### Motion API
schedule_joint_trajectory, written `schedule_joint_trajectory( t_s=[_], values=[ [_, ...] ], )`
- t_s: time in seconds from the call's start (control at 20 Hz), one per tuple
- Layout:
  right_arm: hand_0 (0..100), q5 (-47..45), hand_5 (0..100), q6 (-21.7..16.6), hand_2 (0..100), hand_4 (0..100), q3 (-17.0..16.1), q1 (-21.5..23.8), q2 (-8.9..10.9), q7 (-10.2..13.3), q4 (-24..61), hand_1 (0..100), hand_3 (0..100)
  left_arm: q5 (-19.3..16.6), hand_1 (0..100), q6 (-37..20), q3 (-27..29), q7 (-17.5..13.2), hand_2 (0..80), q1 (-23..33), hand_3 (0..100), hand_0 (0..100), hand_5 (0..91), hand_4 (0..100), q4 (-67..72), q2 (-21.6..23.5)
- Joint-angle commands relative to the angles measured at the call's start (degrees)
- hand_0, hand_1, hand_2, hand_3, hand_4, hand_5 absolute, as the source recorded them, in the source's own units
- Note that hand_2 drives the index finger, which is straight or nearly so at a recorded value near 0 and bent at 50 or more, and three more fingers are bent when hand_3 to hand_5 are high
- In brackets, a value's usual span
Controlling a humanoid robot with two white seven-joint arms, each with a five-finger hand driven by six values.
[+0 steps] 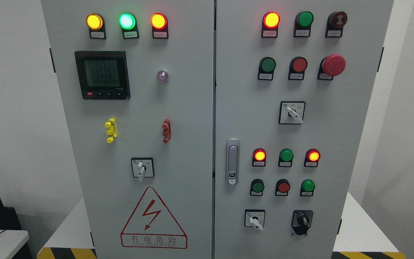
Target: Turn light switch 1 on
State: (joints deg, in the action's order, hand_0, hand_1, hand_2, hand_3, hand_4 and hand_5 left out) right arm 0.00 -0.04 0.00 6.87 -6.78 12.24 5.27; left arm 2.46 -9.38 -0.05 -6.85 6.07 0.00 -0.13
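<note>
1. My hands: neither one shows in the head view, so I cannot tell how open they are or whether they hold anything.
2. Cabinet (192,118): a grey two-door electrical cabinet fills the view, standing on a white platform (358,230) with yellow-and-black edge stripes.
3. Left door, top row: a lit yellow lamp (94,21), a lit green lamp (127,21) and a lit red lamp (159,21).
4. Left door, middle: a digital meter (102,75) with a glowing screen, a small clear lamp (162,76) to its right, then a yellow clip (110,130) and a red clip (166,131) below.
5. Left door, lower: a rotary switch (142,168) with its white handle pointing down, above a red warning triangle (153,218).
6. Right door, top: a lit red lamp (271,19), unlit buttons beside and below it, and a red mushroom stop button (334,65).
7. Right door, middle: a second rotary switch (292,112), handle angled down-right; a door latch (232,161) near the left edge.
8. Right door, lower: more lamps and buttons, a third rotary switch (254,218) and a black knob (302,220).
9. Which control is light switch 1 I cannot tell; the labels are too small to read.
</note>
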Motion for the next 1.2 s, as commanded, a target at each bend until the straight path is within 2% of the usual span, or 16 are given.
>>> schedule_joint_trajectory(
  t_s=[0.0, 0.6, 0.8, 1.05, 1.15],
  values=[
    [12, 0.26, 0, 0.04, 0, 0, 1.32, -0.01, 0.01, -0.03, 0.0, 39, 0, 0.01, 1, -0.11, -1.53, 0.26, 0.0, 0.0, 0, 28, 0.0, 0, 0.7, -1.45],
    [12, 0.26, 0, 0.04, 0, 0, 1.32, 0.08, 0.01, -0.03, 0.0, 39, 0, 0.18, 2, -0.46, -1.09, 0.26, 0.0, 0.17, 0, 28, 0.0, 0, 0.62, -1.19],
    [12, 0.26, 0, 0.04, 0, 0, 1.32, -0.01, 0.01, -0.03, 0.0, 39, 0, -0.08, 2, -0.46, 6.45, -0.18, 0.0, 0.87, 0, 28, 0.0, 2, -4.11, -0.58],
    [12, 0.26, 0, 0.04, 0, 0, 1.32, -0.01, 0.01, -0.03, 0.0, 39, 0, -0.08, 5, -0.55, 7.25, -0.27, 0.0, 3.6, 0, 28, 0.0, 7, -8.35, 0.74],
    [12, 0.26, 0, 0.04, 0, 0, 1.32, -0.01, 0.01, -0.03, 0.0, 39, 0, -0.08, 5, -0.55, 10.57, -0.27, 0.0, 4.91, 0, 28, 0.0, 8, -11.75, 1.96]
  ],
)
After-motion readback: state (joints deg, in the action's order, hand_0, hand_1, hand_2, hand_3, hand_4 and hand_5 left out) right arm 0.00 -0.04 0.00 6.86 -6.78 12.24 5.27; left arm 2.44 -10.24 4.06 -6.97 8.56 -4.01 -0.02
